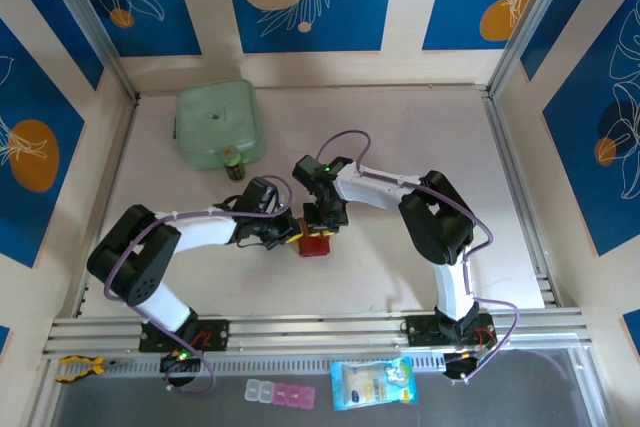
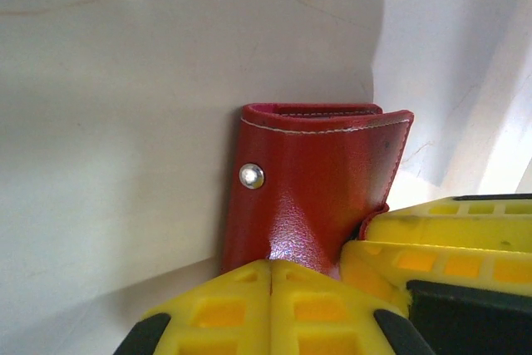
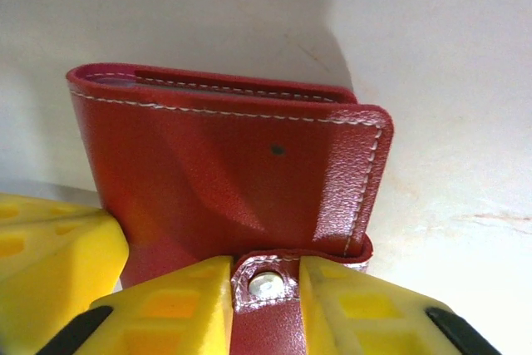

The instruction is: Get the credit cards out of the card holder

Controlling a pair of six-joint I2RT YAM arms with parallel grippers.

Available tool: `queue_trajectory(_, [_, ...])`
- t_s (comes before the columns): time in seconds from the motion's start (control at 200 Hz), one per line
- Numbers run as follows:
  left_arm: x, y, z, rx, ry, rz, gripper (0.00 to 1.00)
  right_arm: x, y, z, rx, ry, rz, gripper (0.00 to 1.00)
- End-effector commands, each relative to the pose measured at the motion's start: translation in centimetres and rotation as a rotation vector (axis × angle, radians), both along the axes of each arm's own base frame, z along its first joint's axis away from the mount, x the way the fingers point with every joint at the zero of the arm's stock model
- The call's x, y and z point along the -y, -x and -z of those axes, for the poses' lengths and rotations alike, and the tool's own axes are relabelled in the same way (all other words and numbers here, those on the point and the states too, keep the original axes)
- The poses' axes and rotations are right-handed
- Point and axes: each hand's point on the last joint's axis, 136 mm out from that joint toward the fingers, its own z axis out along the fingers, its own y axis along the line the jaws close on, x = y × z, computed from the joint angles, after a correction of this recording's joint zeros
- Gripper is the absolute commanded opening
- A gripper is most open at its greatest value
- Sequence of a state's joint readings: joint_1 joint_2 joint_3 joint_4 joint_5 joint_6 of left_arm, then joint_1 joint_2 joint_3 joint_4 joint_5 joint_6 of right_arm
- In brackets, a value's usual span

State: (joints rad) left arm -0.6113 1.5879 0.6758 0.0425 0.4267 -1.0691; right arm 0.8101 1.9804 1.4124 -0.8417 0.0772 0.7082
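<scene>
Card holder (image 2: 309, 179) in left tool (image 2: 272, 278); right tool (image 3: 266, 276) closing on tab (image 3: 268, 313).

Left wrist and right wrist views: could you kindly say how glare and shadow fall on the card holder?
Left wrist view: a glare patch low on the card holder; right wrist view: leather unevenly lit, soft shadow on the table behind it.

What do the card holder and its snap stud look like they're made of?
The card holder looks like red leather or a leather-like vinyl. It has a fine pebbled grain, a soft sheen and pale stitching along the edges. I can't tell real leather from faux here. The snap stud appears to be metal: small, round and shiny silver.
</scene>
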Motion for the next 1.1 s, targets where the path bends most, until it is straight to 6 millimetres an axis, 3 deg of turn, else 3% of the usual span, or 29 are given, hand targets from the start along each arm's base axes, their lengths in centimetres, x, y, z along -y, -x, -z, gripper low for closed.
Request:
queue_trajectory(0.0, [-0.7, 1.1, 1.5, -0.068, -0.038, -0.002, 0.00, 0.5, 1.4, 1.9, -0.058, 0.028, 0.005, 0.25])
queue_trajectory(0.64, [-1.3, 1.2, 2.0, -0.093, -0.077, -0.004, 0.00, 1.1, 0.8, 0.7, -0.020, 0.011, 0.032, 0.04])
queue_trajectory(1.095, [-4.4, 2.5, 4.5, -0.180, -0.157, -0.067, 0.00, 2.7, 0.3, -0.9, 0.024, -0.019, 0.072, 0.00])
